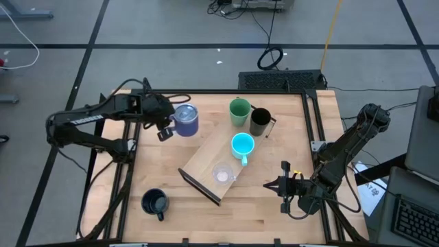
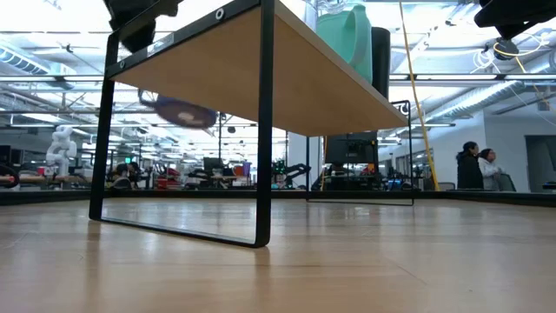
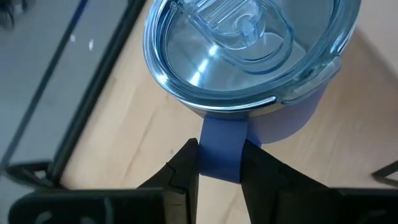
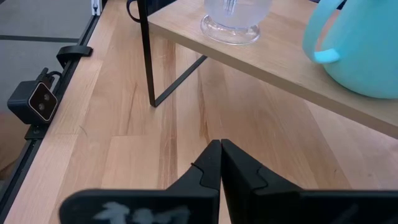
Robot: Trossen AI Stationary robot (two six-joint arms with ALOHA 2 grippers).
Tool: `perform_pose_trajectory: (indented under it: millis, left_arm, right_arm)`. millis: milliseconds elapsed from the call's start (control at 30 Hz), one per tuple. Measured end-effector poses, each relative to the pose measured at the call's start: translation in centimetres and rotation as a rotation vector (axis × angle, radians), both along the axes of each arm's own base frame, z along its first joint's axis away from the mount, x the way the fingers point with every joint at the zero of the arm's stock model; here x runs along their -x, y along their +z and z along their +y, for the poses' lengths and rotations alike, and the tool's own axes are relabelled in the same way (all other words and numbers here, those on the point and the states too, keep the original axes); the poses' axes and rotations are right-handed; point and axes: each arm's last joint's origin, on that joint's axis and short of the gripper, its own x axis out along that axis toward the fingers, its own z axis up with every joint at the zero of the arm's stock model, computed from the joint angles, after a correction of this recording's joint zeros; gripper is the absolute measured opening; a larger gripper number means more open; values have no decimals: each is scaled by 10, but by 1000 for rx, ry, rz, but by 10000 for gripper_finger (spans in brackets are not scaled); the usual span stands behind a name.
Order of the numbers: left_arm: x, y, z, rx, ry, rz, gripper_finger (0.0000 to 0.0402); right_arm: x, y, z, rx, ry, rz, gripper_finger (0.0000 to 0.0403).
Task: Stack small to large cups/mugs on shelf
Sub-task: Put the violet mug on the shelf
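**Stacking by size: four vessels placed, one in the air, one untouched**

Wooden tabletop (image 1: 274, 206) inside a black frame, open workshop floor beyond. At centre, set on a diagonal, the shelf (image 1: 202, 168): light board on thin black brackets.

Already on the board, from near end to far:
- tiny clear cup (image 1: 221, 174), upright, close to the near bracket;
- cyan handled mug (image 1: 242, 145), just beyond it, handle toward the near side;
- green cup (image 1: 239, 112) and tall black mug (image 1: 260, 121), side by side at the far end. Judged to stand on the shelf rather than behind it, since the low view shows both above the board's edge.

In transit: purplish-grey shiny mug (image 1: 186, 119), clear lid on, held off the table to the left of the shelf's far end. Gripped by its handle alone, left gripper (image 1: 167, 127) clamped on either side of the strap, as seen plainly in the left wrist view.

Not yet handled: squat black handled mug (image 1: 155, 202), upright on the tabletop at near left, well apart from the shelf.

Right gripper (image 1: 284, 186): fingers pressed together on nothing, waiting low over the near right of the table.

Remaining, by judgement: setting down the lidded mug, then fetching the squat black one; room for both looks tight.
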Motion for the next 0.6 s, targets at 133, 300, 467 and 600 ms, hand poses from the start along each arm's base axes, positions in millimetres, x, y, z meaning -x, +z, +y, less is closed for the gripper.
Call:
perform_pose_trajectory:
  millis: [133,300,467,600]
  left_arm:
    - [-4,14,-4,-46,-66,-55,88]
    - [-9,28,-11,-94,-155,-121,88]
    - [-15,34,-18,-122,-267,-184,88]
    - [-20,36,-24,-141,-334,-210,88]
  right_arm:
    - [0,0,0,0,-1,0,0]
    - [0,0,0,-2,-2,-1,0]
    - [0,0,0,0,-2,-1,0]
    - [0,0,0,0,-2,-1,0]
